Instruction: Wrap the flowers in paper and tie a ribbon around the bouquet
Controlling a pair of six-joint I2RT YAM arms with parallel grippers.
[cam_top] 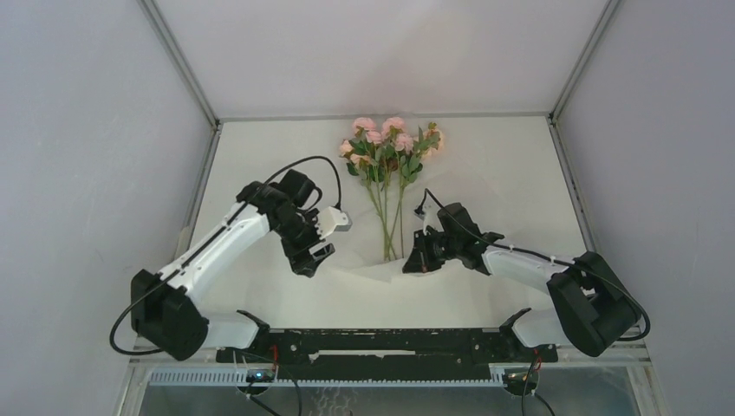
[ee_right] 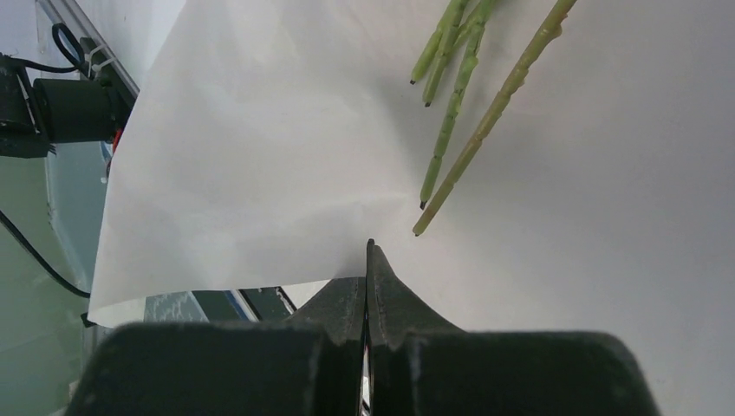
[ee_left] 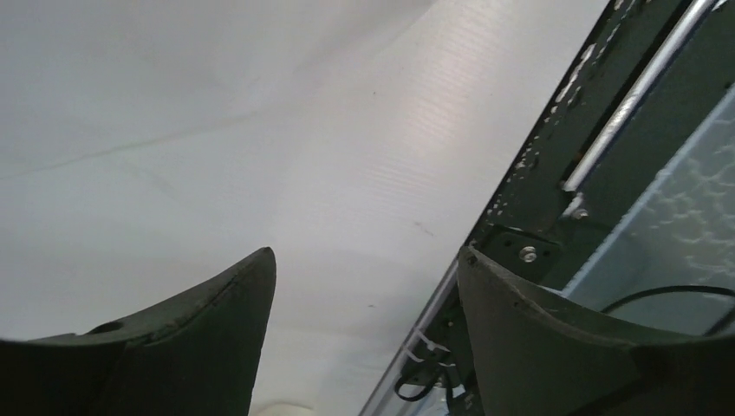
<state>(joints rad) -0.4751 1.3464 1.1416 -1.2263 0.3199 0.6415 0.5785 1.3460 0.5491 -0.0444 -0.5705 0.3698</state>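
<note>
— White table [ee_left: 390,173], grey walls [cam_top: 87,130] round it. Where did the flowers lie?

— The flowers [cam_top: 386,147] lay mid-table on the paper [ee_right: 260,173]. Their heads were at the far side and their stems [ee_right: 451,130] ran straight back toward my bases. The cut ends stopped just beside my right gripper [ee_right: 368,251].

— And that gripper?

— It was pressed fully together at the paper's near edge, and I judged it had the sheet pinched.

— The left one?

— My left gripper [ee_left: 364,260] hung spread wide and held nothing. It was left of the stems, farther from them than the right, with the front rail [ee_left: 607,130] close by.

— So which way was the fold?

— Across the stems' long axis, I reckoned, with the near edge carried over them from the front. I saw no ribbon anywhere.
</note>
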